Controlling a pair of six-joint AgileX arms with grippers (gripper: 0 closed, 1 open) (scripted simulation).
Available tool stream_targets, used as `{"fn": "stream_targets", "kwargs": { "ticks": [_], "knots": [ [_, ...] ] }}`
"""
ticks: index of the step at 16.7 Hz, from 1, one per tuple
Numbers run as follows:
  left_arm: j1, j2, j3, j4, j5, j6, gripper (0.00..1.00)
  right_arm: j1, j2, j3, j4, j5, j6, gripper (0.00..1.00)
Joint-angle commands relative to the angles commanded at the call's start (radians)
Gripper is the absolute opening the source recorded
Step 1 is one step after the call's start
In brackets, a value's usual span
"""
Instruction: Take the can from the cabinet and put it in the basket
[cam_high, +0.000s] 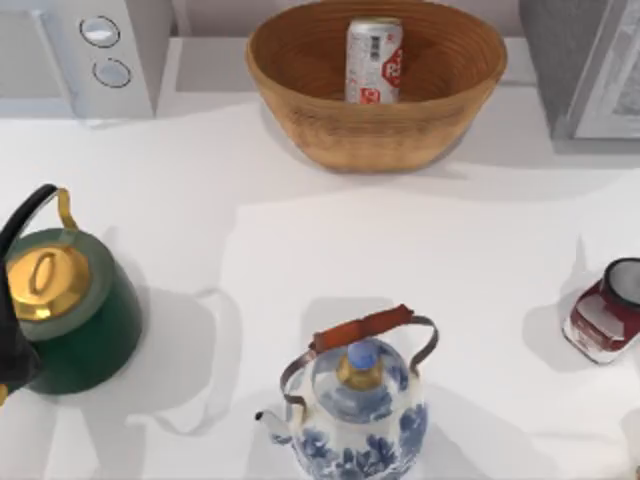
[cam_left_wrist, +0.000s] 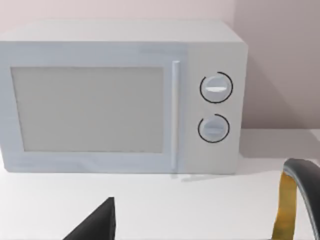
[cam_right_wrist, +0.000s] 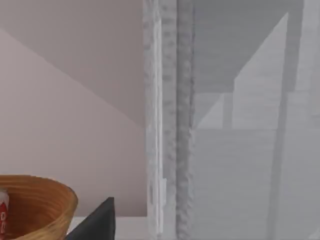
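The silver-white can (cam_high: 373, 60) with red marks stands upright inside the tan wicker basket (cam_high: 290, 75) at the back middle of the table. The grey cabinet (cam_high: 560, 60) with its white-framed door (cam_high: 612, 85) sits at the back right corner. In the right wrist view the cabinet (cam_right_wrist: 245, 150) is close, with the basket (cam_right_wrist: 47, 202) and an edge of the can (cam_right_wrist: 2, 217) off to one side. A dark corner of my right gripper (cam_right_wrist: 100, 222) shows there, holding nothing that I can see. A dark corner of my left gripper (cam_left_wrist: 97, 225) faces the microwave.
A white microwave (cam_high: 100, 55) with two dials stands at the back left. A green kettle (cam_high: 75, 310) with a gold lid is at the left, a blue-and-white teapot (cam_high: 355, 410) at the front middle, a dark red jar (cam_high: 605, 315) at the right.
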Motion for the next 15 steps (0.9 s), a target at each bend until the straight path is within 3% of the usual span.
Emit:
{"fn": "stream_targets", "kwargs": {
  "ticks": [6, 15],
  "knots": [
    [0.0, 0.0, 0.0, 0.0, 0.0, 0.0, 1.0, -0.117, -0.333, -0.298, -0.119, -0.119, -0.003, 1.0],
    [0.0, 0.0, 0.0, 0.0, 0.0, 0.0, 1.0, -0.149, -0.324, -0.312, -0.103, -0.151, -0.004, 1.0]
  ]
}}
